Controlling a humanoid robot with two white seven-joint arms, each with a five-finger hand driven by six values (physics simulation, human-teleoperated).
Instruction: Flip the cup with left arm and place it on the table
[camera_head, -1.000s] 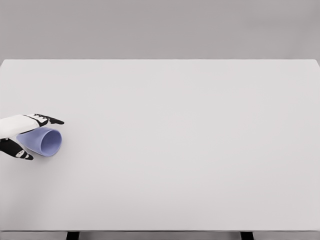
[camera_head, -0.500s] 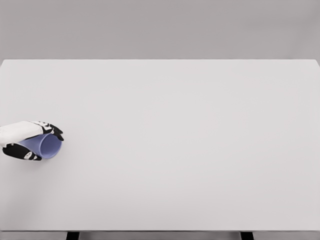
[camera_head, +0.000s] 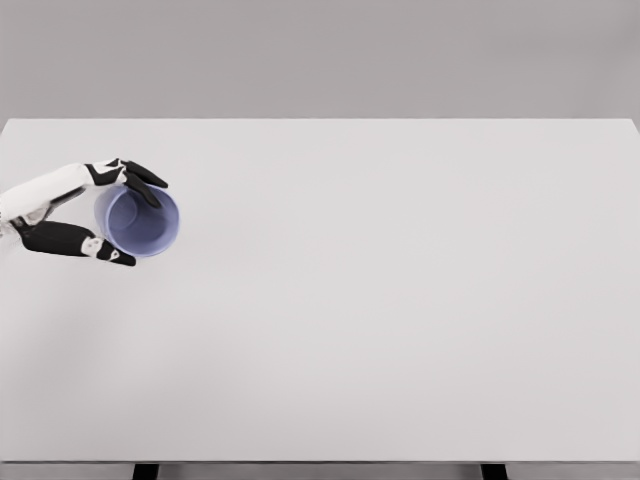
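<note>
The cup (camera_head: 140, 221) is gripped by the left hand (camera_head: 70, 205) near the worktop (camera_head: 400, 300) far-left edge, fingers (camera_head: 140, 178) curled over the rim's far side, thumb along the near side. The mouth faces the camera, so its axis is judged tipped toward upright. Contact with the worktop cannot be told. Right hand is not seen.

Bright, even, diffuse light; no glare. Render's sharp edge to edge, no distortion; table (camera_head: 400, 300) nearly shadowless, w/ soft grey gradients.
</note>
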